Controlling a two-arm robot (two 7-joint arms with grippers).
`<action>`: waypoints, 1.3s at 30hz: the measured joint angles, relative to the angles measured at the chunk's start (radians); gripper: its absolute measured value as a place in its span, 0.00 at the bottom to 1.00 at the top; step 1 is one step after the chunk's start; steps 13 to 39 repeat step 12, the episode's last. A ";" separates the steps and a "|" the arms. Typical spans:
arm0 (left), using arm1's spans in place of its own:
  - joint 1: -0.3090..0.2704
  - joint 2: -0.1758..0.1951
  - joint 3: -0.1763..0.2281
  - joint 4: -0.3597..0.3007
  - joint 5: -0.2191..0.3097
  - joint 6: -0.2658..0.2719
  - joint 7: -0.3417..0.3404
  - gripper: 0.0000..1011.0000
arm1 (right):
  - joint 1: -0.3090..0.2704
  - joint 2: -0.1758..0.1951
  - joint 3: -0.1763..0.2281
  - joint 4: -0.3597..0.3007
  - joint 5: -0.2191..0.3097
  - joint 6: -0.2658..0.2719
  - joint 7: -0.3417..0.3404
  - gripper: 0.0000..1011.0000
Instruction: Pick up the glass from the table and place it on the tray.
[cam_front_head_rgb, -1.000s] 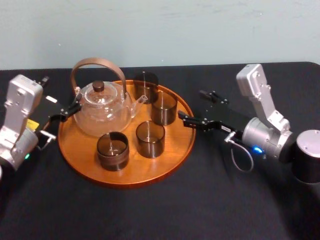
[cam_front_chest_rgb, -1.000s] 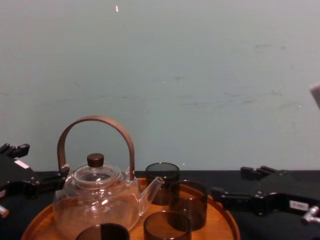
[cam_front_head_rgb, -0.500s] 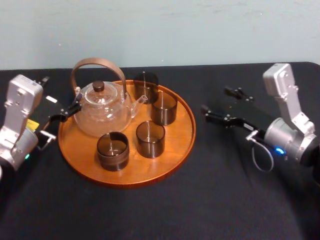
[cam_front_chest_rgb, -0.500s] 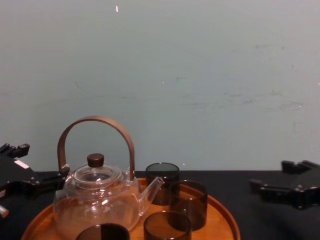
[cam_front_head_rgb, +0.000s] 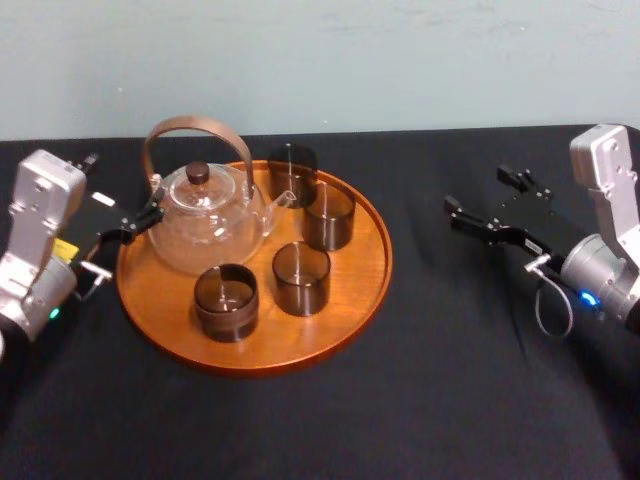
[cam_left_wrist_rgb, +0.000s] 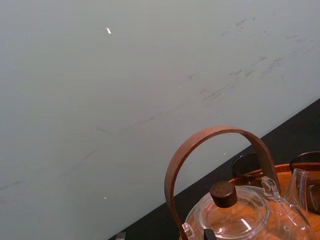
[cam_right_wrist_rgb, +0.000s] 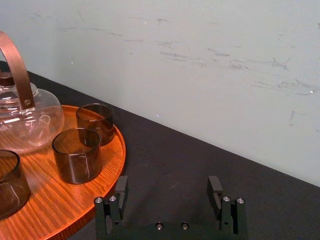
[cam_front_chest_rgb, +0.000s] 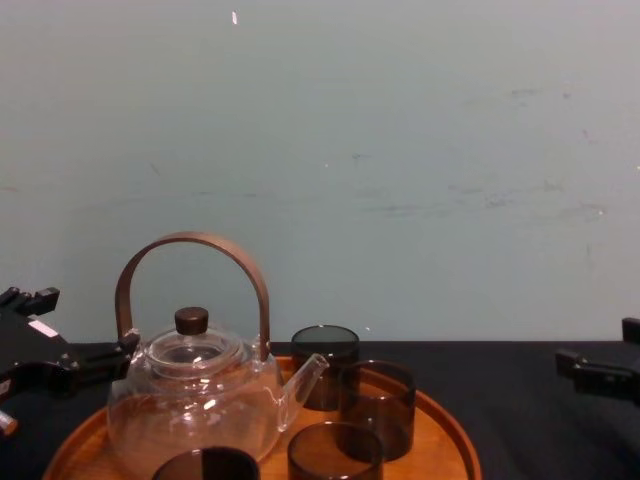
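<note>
Matte black table (cam_front_head_rgb: 430, 390), wide, back edge running straight across. One thing directly on it: round orange-brown wooden tray (cam_front_head_rgb: 350, 290), low rim, lying flat, left of centre, close to the back edge.

Left gripper (cam_front_head_rgb: 122, 187) and right gripper (cam_front_head_rgb: 477, 190) hover, jaws apart.

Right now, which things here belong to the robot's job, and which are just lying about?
Job: tray; four dark glasses standing on it; table; right gripper, open, over the table right of the tray.
Just there: glass teapot on the tray; left gripper, open, parked by the tray's left edge.
</note>
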 joint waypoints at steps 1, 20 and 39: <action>0.000 0.000 0.000 0.000 0.000 0.000 0.000 1.00 | 0.000 0.000 0.000 0.000 0.000 0.000 0.000 0.99; 0.000 0.000 0.000 0.000 0.000 0.000 0.000 1.00 | 0.003 0.001 -0.005 -0.001 -0.001 0.000 0.006 0.99; 0.000 0.000 0.000 0.000 0.000 0.000 0.000 1.00 | 0.003 0.001 -0.005 -0.001 -0.001 0.000 0.006 0.99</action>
